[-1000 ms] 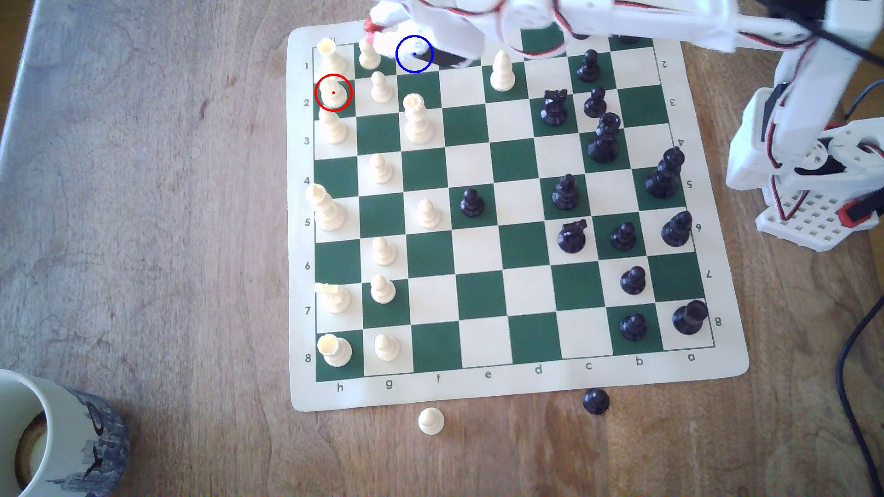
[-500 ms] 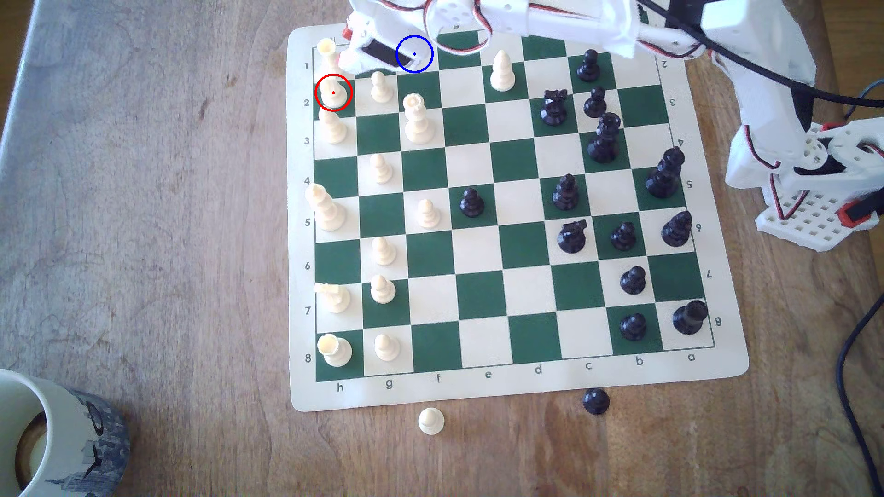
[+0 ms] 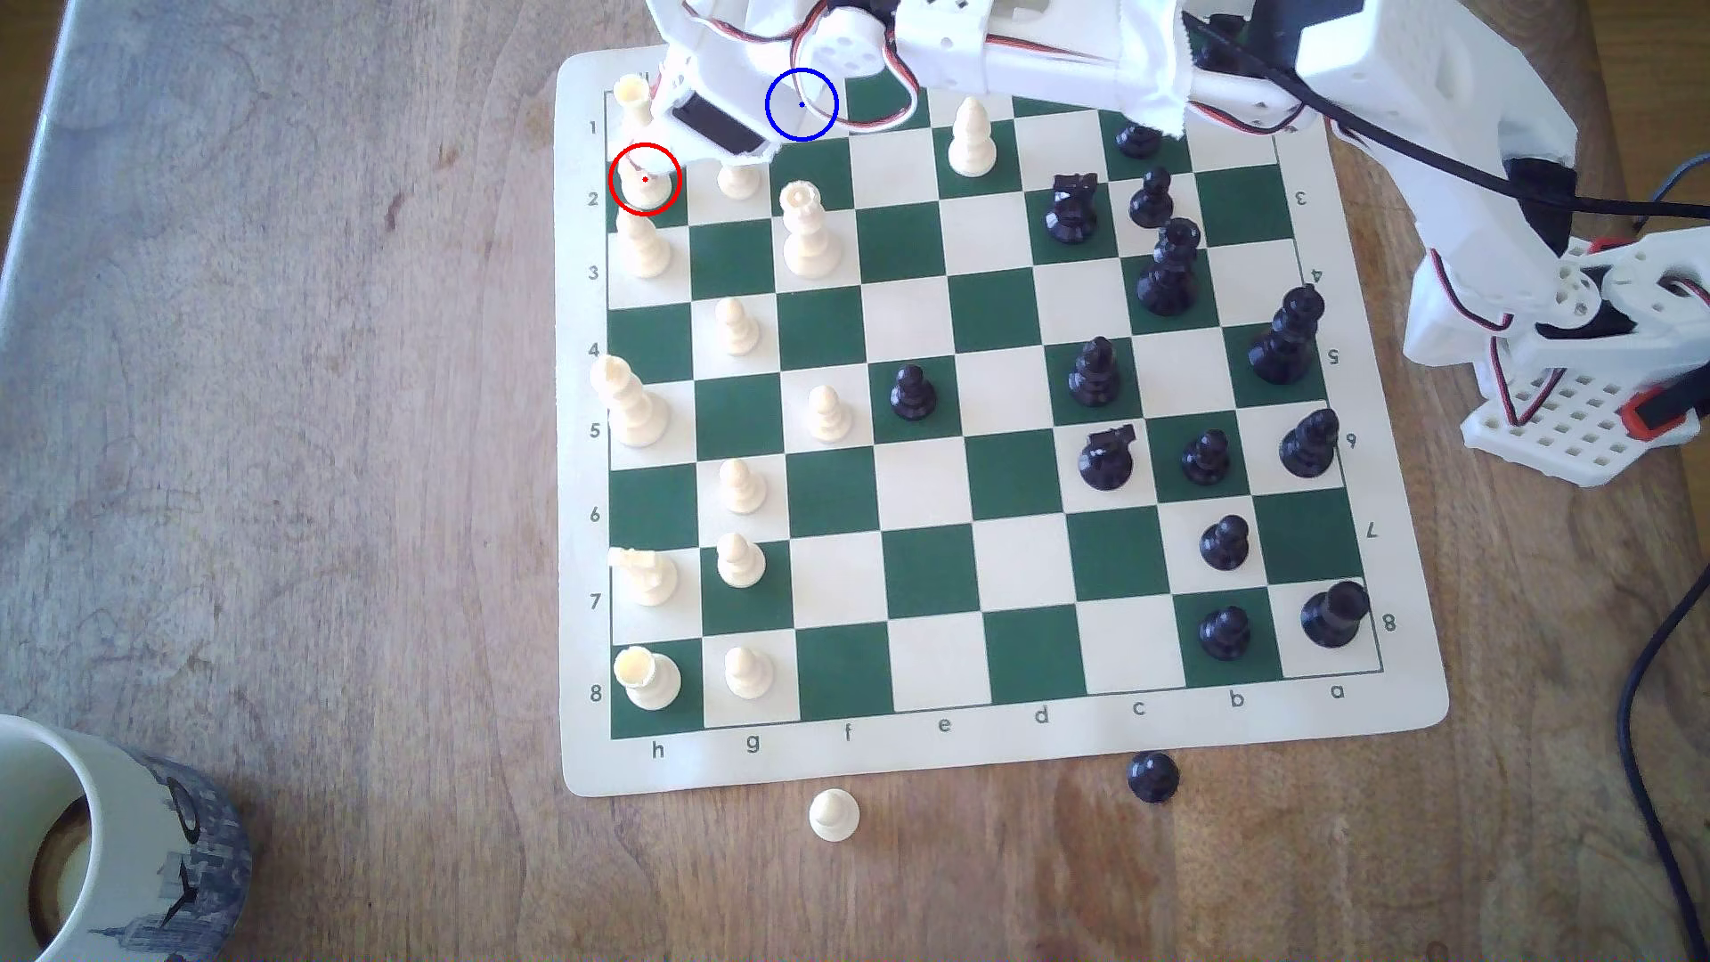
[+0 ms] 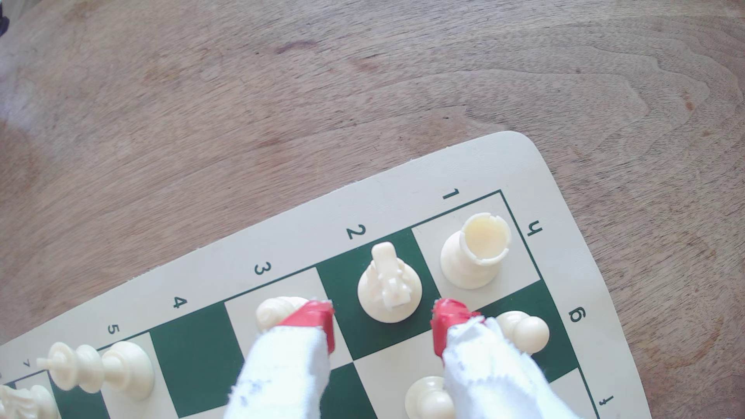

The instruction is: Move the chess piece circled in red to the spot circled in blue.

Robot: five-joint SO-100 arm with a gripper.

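Observation:
The chess piece circled in red is a cream knight (image 3: 645, 182) on a green square at the board's far left edge in the exterior view. In the wrist view the knight (image 4: 389, 282) stands upright just ahead of my gripper (image 4: 383, 322). The gripper is open, with one red-tipped, cloth-wrapped finger (image 4: 318, 322) on each side of the knight's base and a gap on both sides. From the exterior view my gripper (image 3: 657, 148) hangs right over the red ring. The blue ring for the spot (image 3: 801, 104) is drawn over my arm, which hides the square beneath.
A cream rook (image 4: 475, 249) stands in the corner square beside the knight. A cream pawn (image 4: 524, 330) sits by one finger and another cream piece (image 4: 278, 312) behind the other. The board mat (image 3: 925, 754) holds several other pieces. A mug (image 3: 102, 842) sits at the table's near-left corner.
My arm has swung toward the exterior view's left, from over the blue ring to the red-ringed knight. No piece has moved.

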